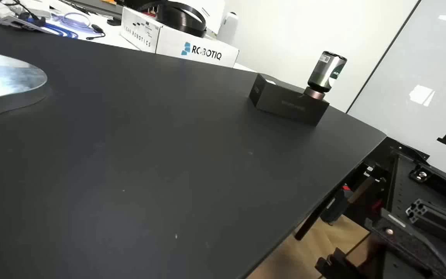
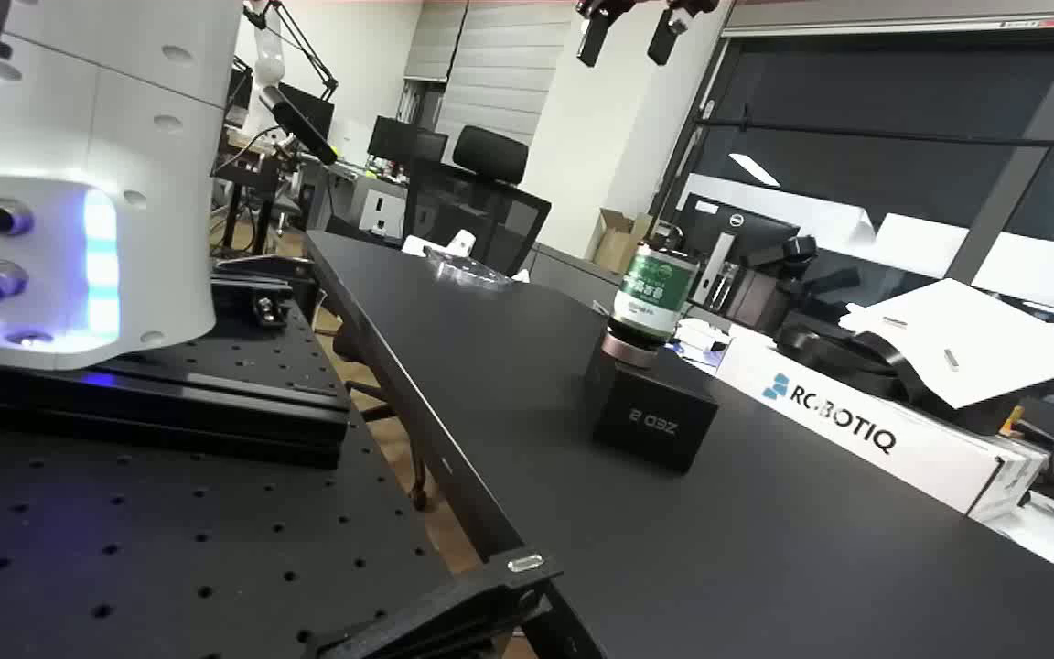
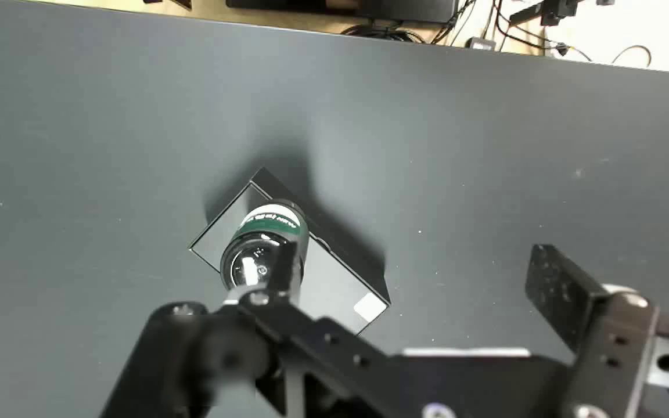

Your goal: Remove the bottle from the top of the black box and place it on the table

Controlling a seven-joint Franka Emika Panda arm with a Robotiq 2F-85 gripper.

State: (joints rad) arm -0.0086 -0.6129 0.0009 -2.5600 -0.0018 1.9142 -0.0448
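The bottle stands on one end of the black box, with its dark end up and its reddish-brown band against the box top. The bottle shows in both exterior views (image 1: 326,73) (image 2: 650,297) and in the wrist view (image 3: 273,229). The black box (image 1: 290,102) (image 2: 650,421) (image 3: 331,284) lies on the table (image 1: 149,155). My gripper (image 2: 628,41) is high above the table, at the top of an exterior view. In the wrist view the gripper (image 3: 418,273) has its fingers wide apart with nothing between them. Its left finger overlaps part of the bottle there, without gripping it.
A white box with blue lettering (image 1: 198,46) (image 2: 838,416) stands behind the table with black items on it. A shiny metal piece (image 1: 6,81) is at the left in an exterior view. The robot base (image 2: 88,201) stands beside the table edge. Clear plastic (image 2: 472,267) lies at the table's far end.
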